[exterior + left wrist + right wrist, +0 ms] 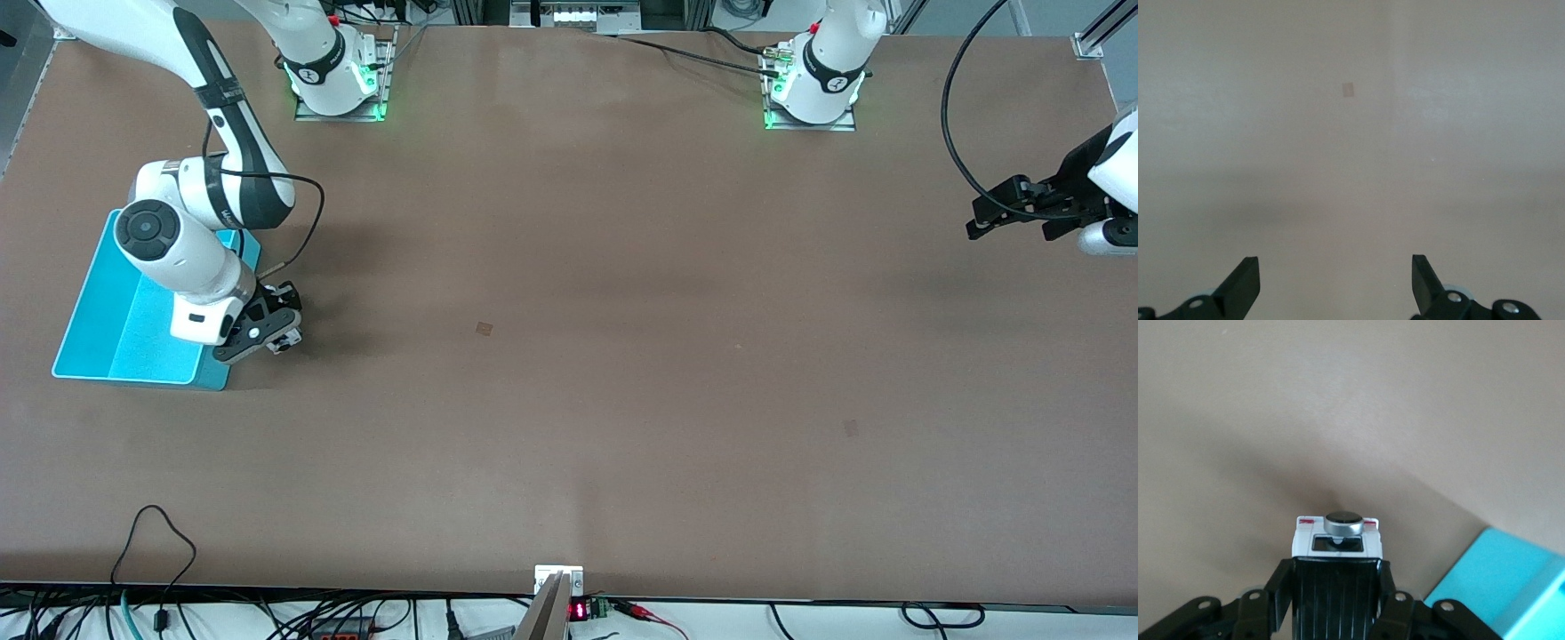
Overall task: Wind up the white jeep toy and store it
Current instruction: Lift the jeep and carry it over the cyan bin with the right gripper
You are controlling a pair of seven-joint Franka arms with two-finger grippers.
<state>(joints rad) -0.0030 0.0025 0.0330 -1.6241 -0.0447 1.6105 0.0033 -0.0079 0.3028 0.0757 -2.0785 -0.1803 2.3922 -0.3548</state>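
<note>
My right gripper is shut on the white jeep toy, a small white car with a black ribbed roof panel and a spare wheel at its end. The fingers clamp its two sides. In the front view the toy shows as a small white bit at the fingertips, low over the table just beside the cyan bin. A corner of the bin also shows in the right wrist view. My left gripper is open and empty, held above bare table at the left arm's end, waiting.
The brown table has a small dark mark near its middle and another toward the left arm's end. Cables and a small display lie along the table edge nearest the front camera.
</note>
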